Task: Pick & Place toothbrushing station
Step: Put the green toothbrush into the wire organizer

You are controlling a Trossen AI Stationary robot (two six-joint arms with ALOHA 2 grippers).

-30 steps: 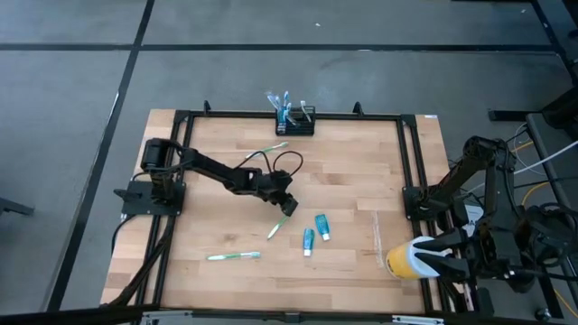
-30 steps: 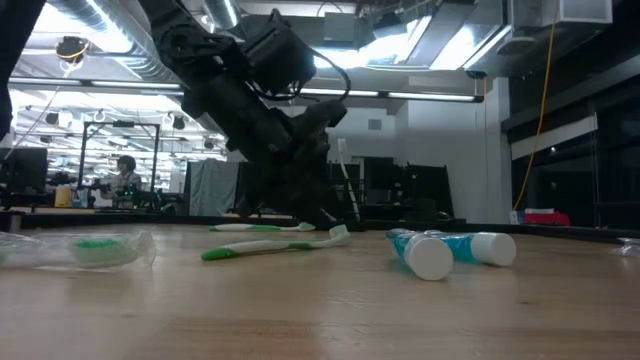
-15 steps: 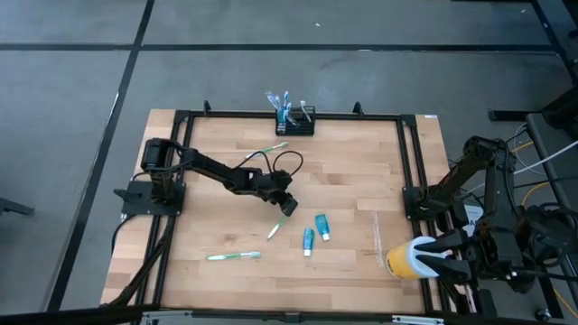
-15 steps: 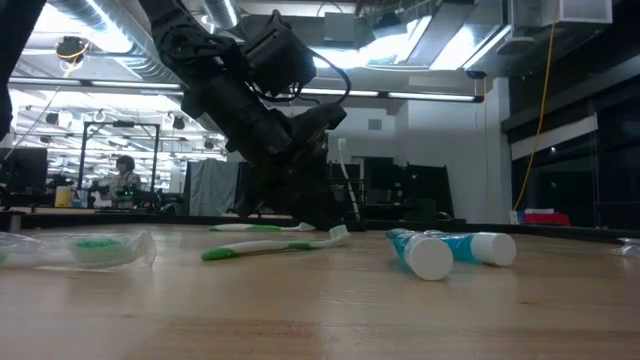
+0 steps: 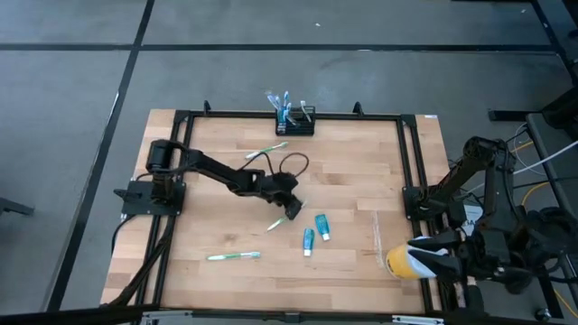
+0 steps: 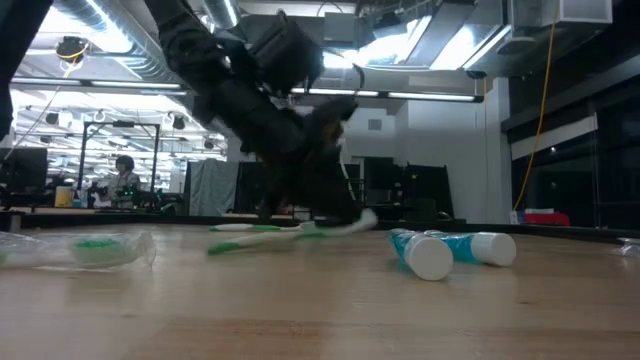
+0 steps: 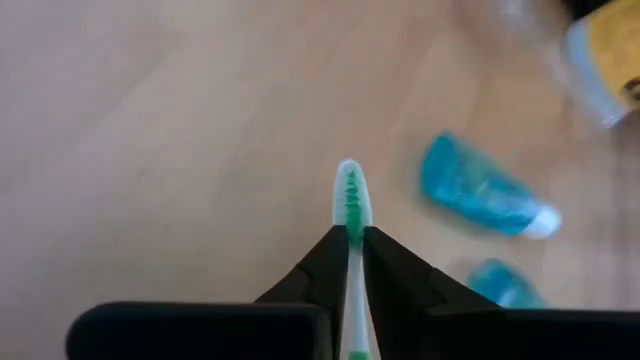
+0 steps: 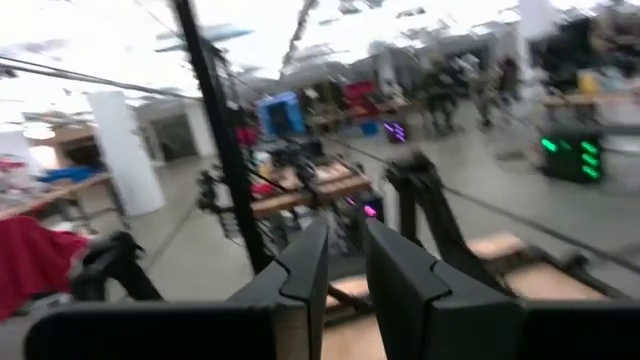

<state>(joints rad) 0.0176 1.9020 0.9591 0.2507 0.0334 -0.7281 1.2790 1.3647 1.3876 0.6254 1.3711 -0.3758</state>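
The small black rectangular wire-mesh holder [image 5: 295, 120] stands at the top centre of the high view, against the far rail of the light wooden surface [image 5: 352, 171]. Blue and white brushes already stand upright in it, so it looks to be the collecting point for what lies scattered below.

Towards the middle of that view, the green-and-white toothbrush [image 5: 291, 213] sits between the fingers of the left gripper [image 5: 289, 204]. In the left wrist view, the two dark fingers [image 7: 318, 262] press on either side of the brush's neck, its bristled head [image 7: 349, 196] sticking out beyond the tips. The gripper is clenched on the toothbrush. In the low view the brush slants, its head end up and its tail apparently on the wood, which suits a lift just beginning.

To the lower right of the held brush lie two blue toothpaste tubes with white caps [image 5: 314, 232], side by side. A second green toothbrush [image 5: 234, 256] lies at the lower left, a third [image 5: 267, 152] just below the holder.

The right gripper [image 8: 343, 262] waits at the lower right edge of the high view, off the wood. Its fingers are parted with nothing between them. Just beside it lies a yellow cup with a white lid [image 5: 404, 262].
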